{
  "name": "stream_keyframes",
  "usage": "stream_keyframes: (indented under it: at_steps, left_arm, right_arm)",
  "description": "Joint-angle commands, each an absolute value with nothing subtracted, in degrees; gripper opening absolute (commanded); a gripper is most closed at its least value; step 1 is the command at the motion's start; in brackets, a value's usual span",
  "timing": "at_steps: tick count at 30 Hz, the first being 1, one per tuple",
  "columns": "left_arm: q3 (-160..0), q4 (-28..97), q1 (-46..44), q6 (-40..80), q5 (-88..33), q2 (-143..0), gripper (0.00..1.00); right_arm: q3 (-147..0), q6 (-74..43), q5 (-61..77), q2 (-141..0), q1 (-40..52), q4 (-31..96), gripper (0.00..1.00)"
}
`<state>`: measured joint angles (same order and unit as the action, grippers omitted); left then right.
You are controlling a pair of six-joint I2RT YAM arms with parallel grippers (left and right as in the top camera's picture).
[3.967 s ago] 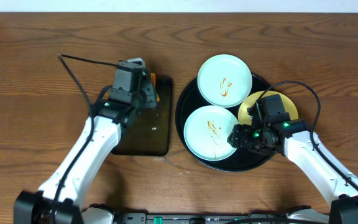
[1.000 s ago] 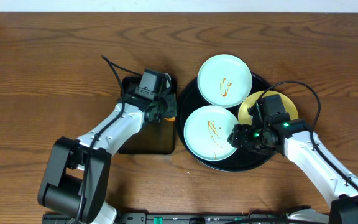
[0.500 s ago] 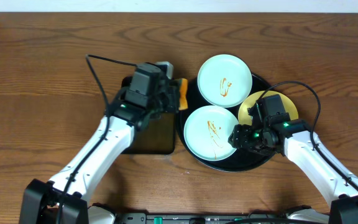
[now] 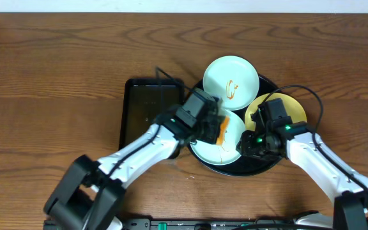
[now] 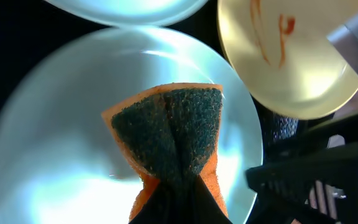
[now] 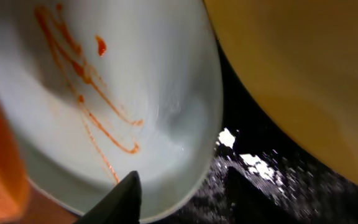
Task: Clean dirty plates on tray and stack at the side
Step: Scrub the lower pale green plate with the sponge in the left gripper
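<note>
The round black tray [image 4: 195,102] holds three plates. One mint plate [image 4: 230,83] with a sauce smear lies at the back. A second mint plate [image 4: 211,152] lies in front, and a yellow plate [image 4: 291,110] at the right is partly under my right arm. My left gripper [image 4: 213,130] is shut on an orange sponge [image 4: 222,131] with a dark green scouring face [image 5: 169,124], which is held above the front mint plate [image 5: 48,162]. My right gripper [image 4: 245,144] is open, its fingers [image 6: 182,196] straddling that smeared plate's [image 6: 135,74] right rim.
A smaller rectangular black tray [image 4: 142,112] lies left of the round tray. The yellow plate [image 5: 284,62] carries orange sauce marks. The wooden table [image 4: 43,76] extends left and behind. The two arms work close together over the round tray.
My left arm has carried the sponge from the rectangular tray rightward over the front mint plate. My right arm has stayed at that plate's rim.
</note>
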<state>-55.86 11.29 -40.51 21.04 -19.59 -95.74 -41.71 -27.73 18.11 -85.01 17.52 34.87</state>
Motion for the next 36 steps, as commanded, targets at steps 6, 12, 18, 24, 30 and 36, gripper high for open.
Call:
stream_keyframes:
  at_steps: [6,12,18,24,30,36]
  left_arm:
    - [-56.5,8.7,-44.5,21.4,-20.1,-99.2,0.08]
    - [-56.5,8.3,-47.3,21.4,-20.1,-100.4,0.09]
    - [-56.5,7.8,-48.9,21.8,-19.9,-102.7,0.09]
    - [-56.5,8.4,-48.9,21.7,-11.3,-105.3,0.09]
    - [-56.5,11.1,-46.9,21.7,-1.8,-105.3,0.09]
    - [-56.5,11.7,-41.2,21.5,-0.3,-105.3,0.09]
  right_arm:
    - [-41.1,-29.2,17.8,-90.8,19.2,32.3,0.14]
    - [-41.1,-29.2,17.8,-91.1,19.2,32.1,0.04]
    - [-41.1,-29.1,17.8,-91.1,19.2,32.1,0.01]
    - [-41.1,-29.1,17.8,-91.1,19.2,32.2,0.01]
    - [-41.1,-29.1,17.8,-91.1,19.2,32.6,0.01]
    - [-41.1,-29.1,17.8,-91.1,19.2,32.6,0.01]
